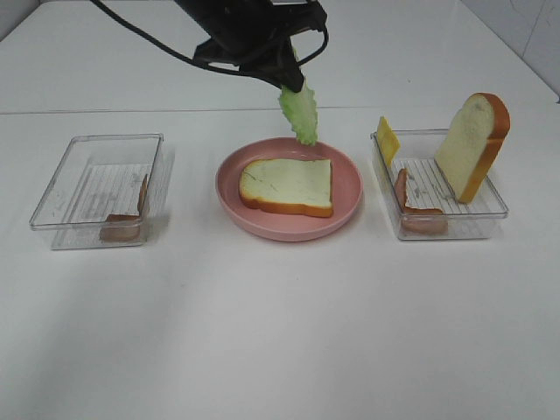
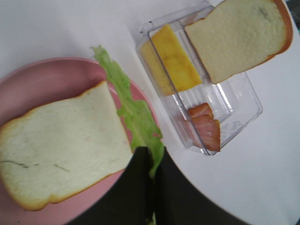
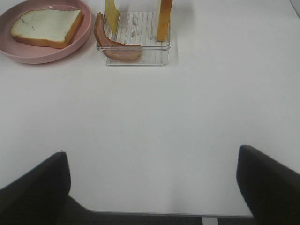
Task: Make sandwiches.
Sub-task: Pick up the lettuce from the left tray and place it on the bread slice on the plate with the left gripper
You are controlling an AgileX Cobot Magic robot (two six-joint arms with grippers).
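Observation:
A white bread slice [image 1: 289, 185] with orange-brown crust lies flat on the round pink plate [image 1: 346, 206] at table centre. My left gripper [image 1: 289, 80] is shut on a green lettuce leaf [image 1: 299, 114] that hangs above the plate's far rim; in the left wrist view the lettuce leaf [image 2: 133, 110] dangles beside the bread slice [image 2: 61, 145]. The right clear tray [image 1: 490, 219] holds a second bread slice [image 1: 472, 144] standing on edge, a yellow cheese square [image 1: 387, 140] and a meat strip [image 1: 411, 206]. My right gripper [image 3: 152, 187] is open and empty over bare table.
The left clear tray [image 1: 61, 188] holds a meat strip [image 1: 131, 214] at its near right corner. The plate [image 3: 44, 54] and the right tray [image 3: 136, 37] also show far off in the right wrist view. White table all around.

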